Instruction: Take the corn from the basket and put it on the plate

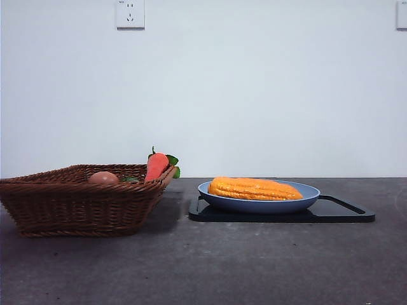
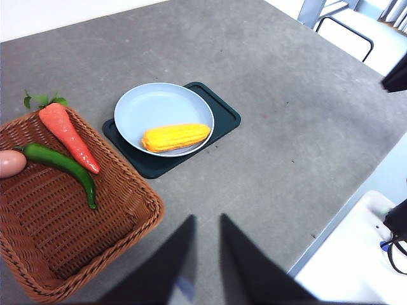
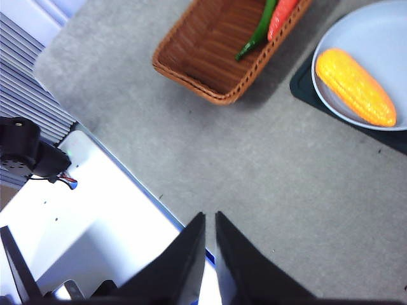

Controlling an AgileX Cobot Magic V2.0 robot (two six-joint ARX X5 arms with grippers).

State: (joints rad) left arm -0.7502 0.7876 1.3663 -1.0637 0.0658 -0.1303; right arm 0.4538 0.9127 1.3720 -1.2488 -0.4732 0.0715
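The corn point(image 1: 254, 189), a long yellow-orange cob, lies across the light-blue plate point(image 1: 311, 190), free of any gripper. The left wrist view shows the corn point(image 2: 176, 136) on the plate point(image 2: 152, 101) beside the wicker basket point(image 2: 51, 235). In the right wrist view the corn point(image 3: 356, 87) rests on the plate point(image 3: 375, 25) beside the basket point(image 3: 203, 57). My left gripper point(image 2: 207, 219) hangs high over bare table near the basket, shut and empty. My right gripper point(image 3: 210, 215) is also high, over the table's edge, shut and empty. Neither arm shows in the front view.
The basket point(image 1: 76, 203) holds a red-orange carrot point(image 1: 156, 166), a green pepper point(image 2: 63, 166) and a small round peach-orange item point(image 1: 103, 178). A flat black tray point(image 1: 346, 213) lies under the plate. White surfaces border the table's edges in both wrist views.
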